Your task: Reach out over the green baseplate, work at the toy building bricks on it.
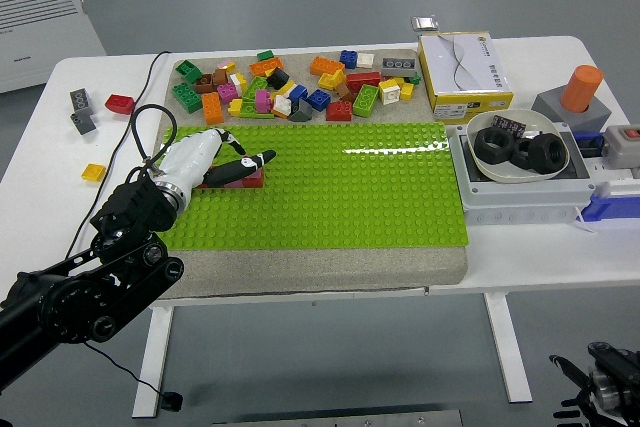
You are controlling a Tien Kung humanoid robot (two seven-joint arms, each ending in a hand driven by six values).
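The green baseplate (350, 187) lies on a grey mat in the middle of the table. Near its left edge a short row of red and pink bricks (248, 179) is stuck on the plate. My left hand (250, 157), white-backed with black fingers, reaches in from the lower left. Its fingers (255, 160) lie stretched over the top of that row and its thumb is raised above them; it clasps nothing. Behind the plate is a pile of loose coloured bricks (290, 82). My right hand (600, 387) shows only as a dark shape at the bottom right corner, below the table.
A yellow-and-white box (463, 69) stands at the back right. A white bowl with black rings (520, 147) sits on a grey box right of the plate, and an orange cylinder (580, 87) behind it. Stray red (118, 103), grey (80, 107) and yellow (93, 172) bricks lie at the left.
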